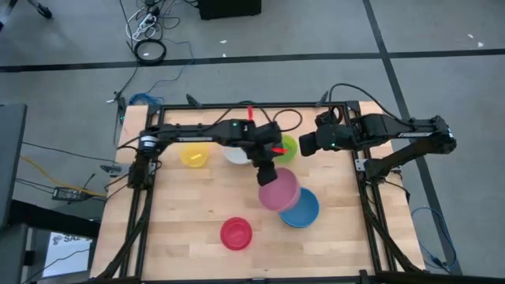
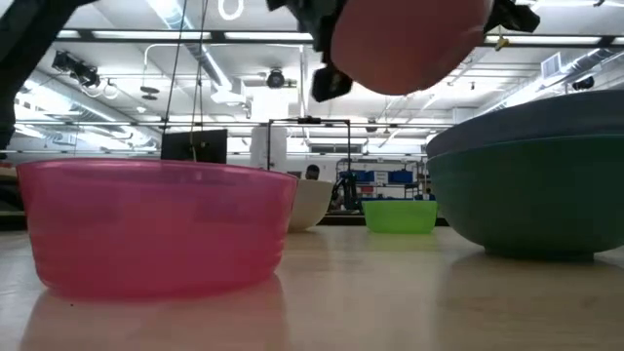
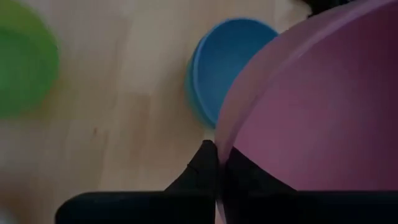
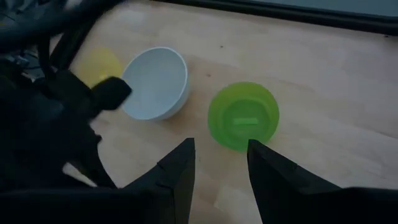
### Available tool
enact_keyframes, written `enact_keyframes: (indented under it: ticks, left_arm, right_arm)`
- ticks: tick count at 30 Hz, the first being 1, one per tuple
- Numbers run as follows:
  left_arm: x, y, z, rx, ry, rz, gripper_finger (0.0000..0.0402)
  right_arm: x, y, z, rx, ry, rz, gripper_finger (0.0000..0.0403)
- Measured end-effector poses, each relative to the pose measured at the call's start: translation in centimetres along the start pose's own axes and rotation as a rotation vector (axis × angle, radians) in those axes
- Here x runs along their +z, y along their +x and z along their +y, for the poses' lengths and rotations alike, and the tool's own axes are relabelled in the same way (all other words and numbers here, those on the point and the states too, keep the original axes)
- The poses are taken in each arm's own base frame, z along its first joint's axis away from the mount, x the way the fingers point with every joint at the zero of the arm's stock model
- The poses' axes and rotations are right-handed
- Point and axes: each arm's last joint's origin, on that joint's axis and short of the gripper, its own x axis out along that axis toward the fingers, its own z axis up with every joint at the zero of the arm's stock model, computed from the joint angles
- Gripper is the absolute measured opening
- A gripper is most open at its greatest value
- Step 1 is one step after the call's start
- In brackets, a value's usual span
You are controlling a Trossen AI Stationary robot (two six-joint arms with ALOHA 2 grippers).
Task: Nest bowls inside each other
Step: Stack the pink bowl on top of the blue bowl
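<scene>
My left gripper (image 1: 267, 171) is shut on a pink bowl (image 1: 279, 190), which hangs above the table's middle, beside a blue bowl (image 1: 301, 207). In the low view the blue bowl (image 2: 531, 122) sits inside a teal green bowl (image 2: 531, 210). A red bowl (image 1: 236, 233) stands on its base near the front edge. At the back stand a yellow bowl (image 1: 195, 155), a white bowl (image 1: 234, 153) and a lime green bowl (image 1: 286, 148). My right gripper (image 4: 219, 163) hovers open above the lime green bowl (image 4: 243, 116), touching nothing. My left gripper pinches the pink bowl's rim (image 3: 219, 144), with one finger inside the bowl and one outside its wall. The fingers slant down from the table's far left side. The bowl hangs tilted below them, lifted clear of the table (image 2: 409, 39).
The wooden table top (image 1: 189, 213) lies bare at the front left. Black frame rails (image 1: 142, 213) run along the left and right sides. Cables lie on the floor beyond the far edge.
</scene>
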Motion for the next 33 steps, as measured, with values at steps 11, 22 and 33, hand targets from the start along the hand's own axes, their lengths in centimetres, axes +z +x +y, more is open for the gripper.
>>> enact_keyframes:
  ticks: [11,22,33]
  left_arm:
    - [0.5,3.6,1.6,-0.008,0.030,0.069,0.0010]
    - [1.2,5.6,1.1,-0.030,0.066,-0.015,0.0008]
    - [1.7,6.2,1.1,-0.063,0.055,-0.059,0.0049]
  right_arm:
    - [0.0,0.0,0.0,-0.005,-0.003,-0.009,0.0134]
    - [0.0,0.0,0.0,-0.008,-0.012,-0.015,0.0134]
    - [0.0,0.1,0.0,-0.010,-0.013,-0.018,0.0134]
